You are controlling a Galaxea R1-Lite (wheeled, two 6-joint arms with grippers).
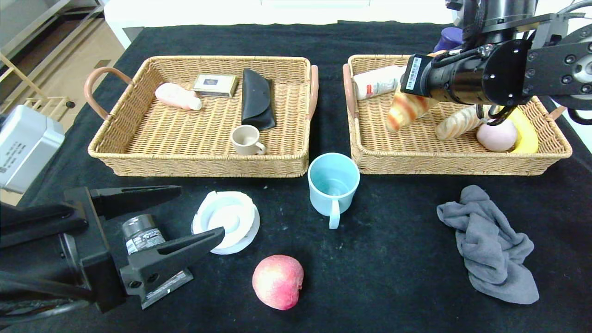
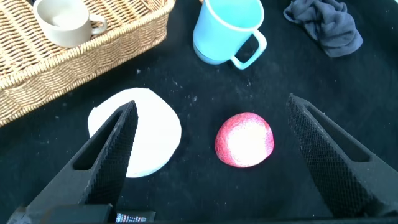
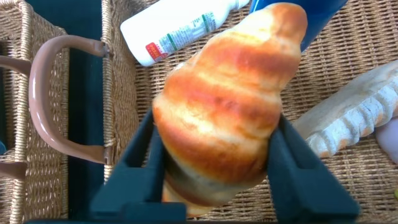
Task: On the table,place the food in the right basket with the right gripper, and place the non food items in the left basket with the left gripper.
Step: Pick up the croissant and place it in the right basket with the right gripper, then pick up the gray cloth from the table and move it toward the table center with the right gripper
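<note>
Bright, even overhead light, soft shadows; the croissant close-up blurs slightly, background beyond the table overexposed.

open left gripper over peach, white disc, blue mug

Head camera looks down over the table and both baskets; left wrist camera sits low near the peach, also visible from the head; right wrist camera looks closely at the croissant
</note>
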